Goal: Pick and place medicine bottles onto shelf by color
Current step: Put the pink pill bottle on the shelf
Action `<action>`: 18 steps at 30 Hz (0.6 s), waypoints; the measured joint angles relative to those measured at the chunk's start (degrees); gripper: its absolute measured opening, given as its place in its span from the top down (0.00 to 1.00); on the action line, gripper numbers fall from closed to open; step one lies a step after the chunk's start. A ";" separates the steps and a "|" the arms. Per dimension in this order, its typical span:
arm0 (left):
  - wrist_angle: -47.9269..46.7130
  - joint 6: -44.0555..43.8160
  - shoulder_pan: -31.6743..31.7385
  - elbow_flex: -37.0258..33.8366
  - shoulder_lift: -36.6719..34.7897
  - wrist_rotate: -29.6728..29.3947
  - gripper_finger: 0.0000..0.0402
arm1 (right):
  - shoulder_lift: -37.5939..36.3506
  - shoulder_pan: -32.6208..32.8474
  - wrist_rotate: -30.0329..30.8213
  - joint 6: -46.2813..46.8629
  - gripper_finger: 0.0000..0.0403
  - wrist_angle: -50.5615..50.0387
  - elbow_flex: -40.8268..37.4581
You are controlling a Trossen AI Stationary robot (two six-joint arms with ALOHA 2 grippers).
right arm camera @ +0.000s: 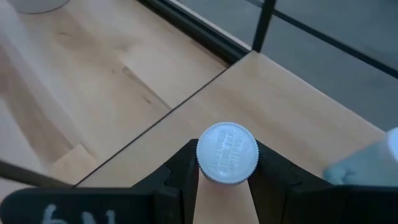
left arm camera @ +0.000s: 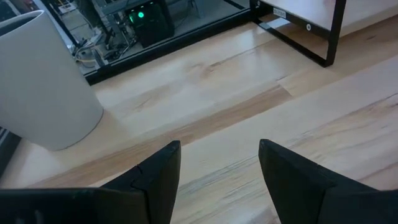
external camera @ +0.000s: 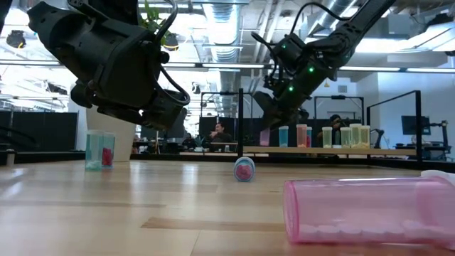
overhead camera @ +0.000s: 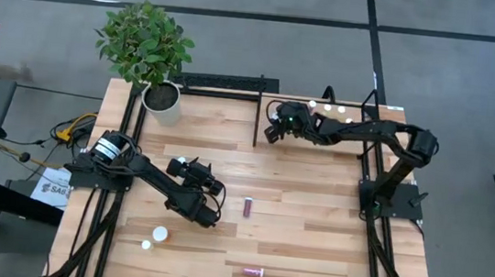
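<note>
Right wrist view shows my right claw (right arm camera: 226, 165) clamped on a white-capped bottle (right arm camera: 227, 152), upright above the left end of the shelf (right arm camera: 298, 118), so I judge it goes straight down, while my left claw (overhead camera: 208, 204) waits apart and empty.

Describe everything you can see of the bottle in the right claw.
The bottle has a round white ribbed cap with embossed lettering; its body is hidden below the cap. It stands upright, pinched between the right claw's two dark fingers, over the left end of the light-wood shelf. Whether its base touches the shelf cannot be seen.
</note>
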 joint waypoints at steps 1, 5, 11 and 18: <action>0.01 0.00 0.00 0.00 0.00 0.00 0.49 | 0.00 -0.25 0.00 0.00 0.66 -0.02 0.00; 0.01 0.00 0.04 0.00 -0.02 0.00 0.49 | 0.00 -1.06 0.00 0.00 0.66 -0.04 0.00; 0.52 0.00 0.07 0.03 -0.01 0.00 0.49 | 0.00 -2.10 -0.02 0.00 0.66 -0.03 0.00; 1.48 0.00 0.07 0.20 -0.02 -0.02 0.49 | 0.00 -2.90 -0.02 0.01 0.66 -0.07 0.00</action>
